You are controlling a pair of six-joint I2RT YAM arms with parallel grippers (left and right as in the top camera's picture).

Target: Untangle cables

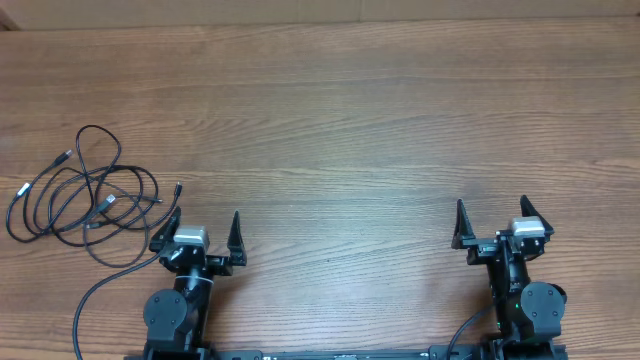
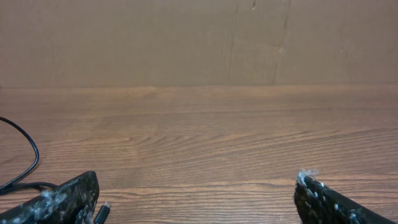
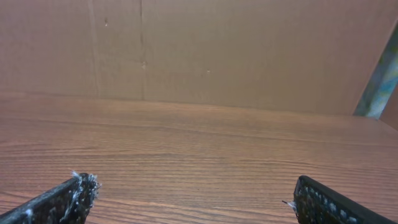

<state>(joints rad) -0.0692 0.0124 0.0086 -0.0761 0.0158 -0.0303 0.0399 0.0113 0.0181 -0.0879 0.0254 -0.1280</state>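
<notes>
Resting near the table's front edge, the left gripper [image 1: 207, 222] and the right gripper [image 1: 491, 210] both stand with jaws spread wide, empty. The cables [image 1: 100, 200] lie in a loose looped bundle on the wooden table [image 1: 340, 130], just beside the left gripper on its outer side. One small plug end [image 1: 178, 186] lies near its finger. The bundle is well apart from the right gripper.

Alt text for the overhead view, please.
A loose tangle of thin black cables lies on the left side of a wooden table, close to the left gripper. It and the right gripper both stand open and empty near the front edge.
</notes>
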